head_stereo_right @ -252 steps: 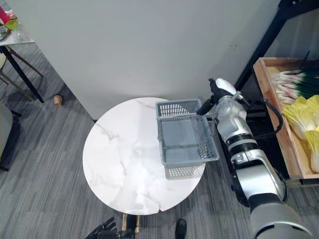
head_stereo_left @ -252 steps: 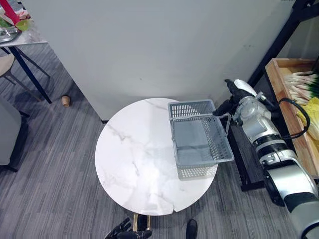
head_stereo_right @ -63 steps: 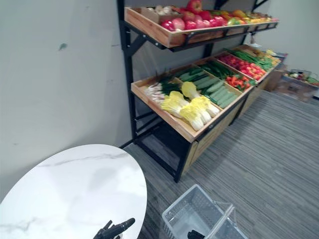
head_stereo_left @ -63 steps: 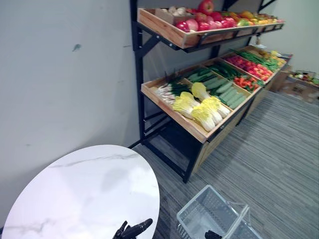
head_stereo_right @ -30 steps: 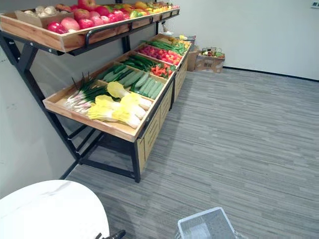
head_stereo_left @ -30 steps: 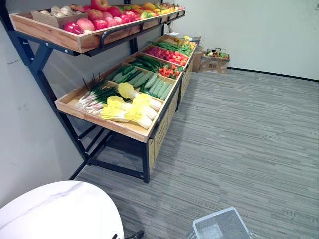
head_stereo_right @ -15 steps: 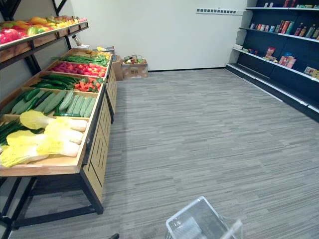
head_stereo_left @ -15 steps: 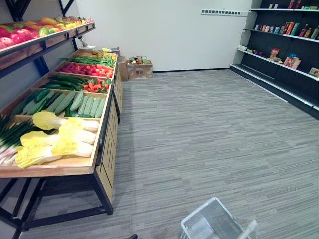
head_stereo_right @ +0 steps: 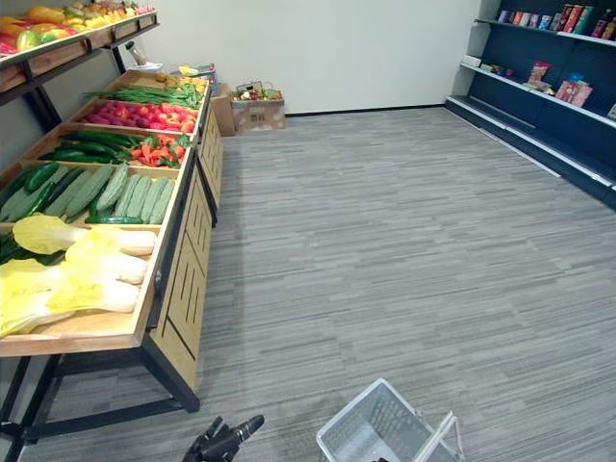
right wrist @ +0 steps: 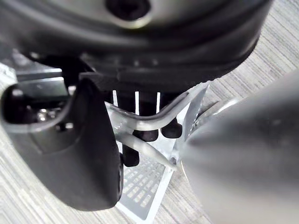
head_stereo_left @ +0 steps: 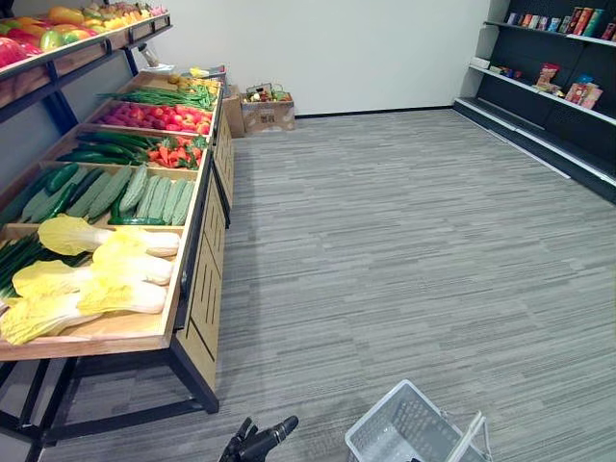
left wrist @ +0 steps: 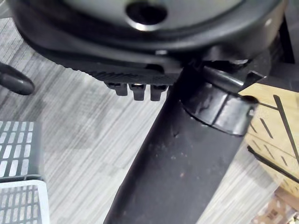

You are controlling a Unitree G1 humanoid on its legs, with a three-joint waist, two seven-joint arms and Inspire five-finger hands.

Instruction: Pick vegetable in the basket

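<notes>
Fingers (right wrist: pixel 148 134) of the right hand (right wrist: pixel 70 154) clenched round the handle (right wrist: pixel 145 124) of the grey basket (head_stereo_left: pixel 404 435), which hangs just below them over striped grey floor (head_stereo_left: pixel 385 250). The left hand (head_stereo_left: pixel 248 449) beside it, fingers loose, holding nothing. Well apart from both hands, ahead and to the left, the vegetables: cabbages (head_stereo_left: pixel 91 279) and cucumbers (head_stereo_left: pixel 135 192) lying on the wooden shelf (head_stereo_left: pixel 115 330). Farther out, a cardboard box (head_stereo_left: pixel 268 114) against the white wall (head_stereo_left: pixel 337 48), and dark shelving (head_stereo_left: pixel 549 77) away to the right.
</notes>
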